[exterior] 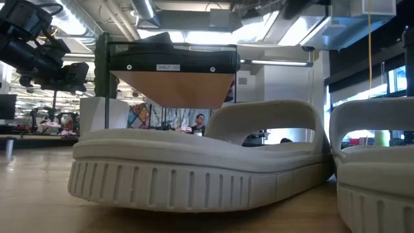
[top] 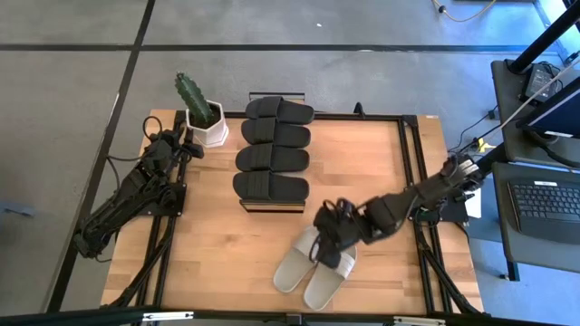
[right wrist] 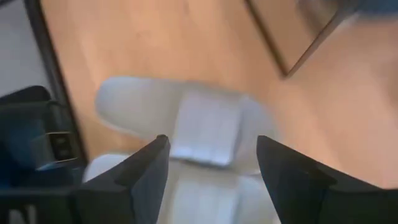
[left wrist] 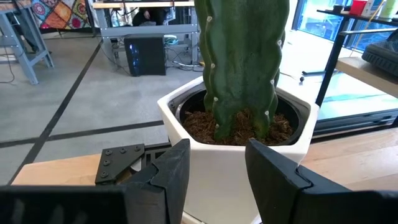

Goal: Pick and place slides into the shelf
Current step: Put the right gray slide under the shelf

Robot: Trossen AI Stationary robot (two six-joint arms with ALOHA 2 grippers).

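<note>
4 black slides (top: 274, 148) lie in a row on the shelf (top: 272, 205) top; 2 grey-beige slides (top: 317, 263) sit side by side on the table (top: 227, 254) near its front edge. R gripper (top: 333, 234) hangs over the beige pair, fingers spread wide, holding nothing. L gripper (top: 188, 143) is parked by the cactus pot (top: 210, 129), jaws apart, empty.

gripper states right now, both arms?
Left gripper: open, holding nothing, parked facing the cactus pot.
Right gripper: open, holding nothing, above the grey-beige slides.
</note>
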